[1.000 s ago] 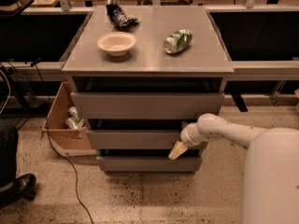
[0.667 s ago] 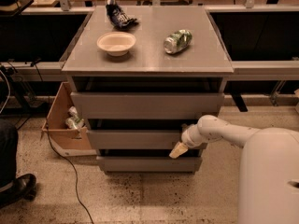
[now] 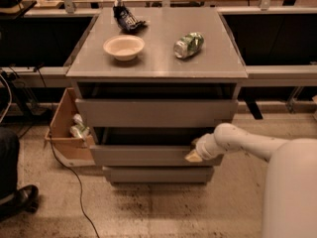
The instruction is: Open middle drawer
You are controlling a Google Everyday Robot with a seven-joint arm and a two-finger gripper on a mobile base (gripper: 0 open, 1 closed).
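The middle drawer (image 3: 143, 155) is a plain grey flat front in the grey cabinet. It sits between a taller front above and a narrower front (image 3: 158, 174) below. It stands pulled out a little, with a dark gap above its top edge. My gripper (image 3: 194, 155) is at the right end of the middle drawer's top edge, touching the front panel. My white arm (image 3: 247, 144) reaches to it from the right.
On the cabinet top (image 3: 158, 58) lie a cream bowl (image 3: 124, 47), a tipped green can (image 3: 188, 44) and a dark bag (image 3: 127, 18). The top drawer (image 3: 156, 113) also shows a gap above it. A cardboard box (image 3: 69, 133) and a cable (image 3: 69, 182) lie on the floor at left. A person's shoe (image 3: 20, 198) is at lower left.
The dark gap above the middle drawer has widened. The drawer front has come out slightly toward the camera, with the gripper on its right end.
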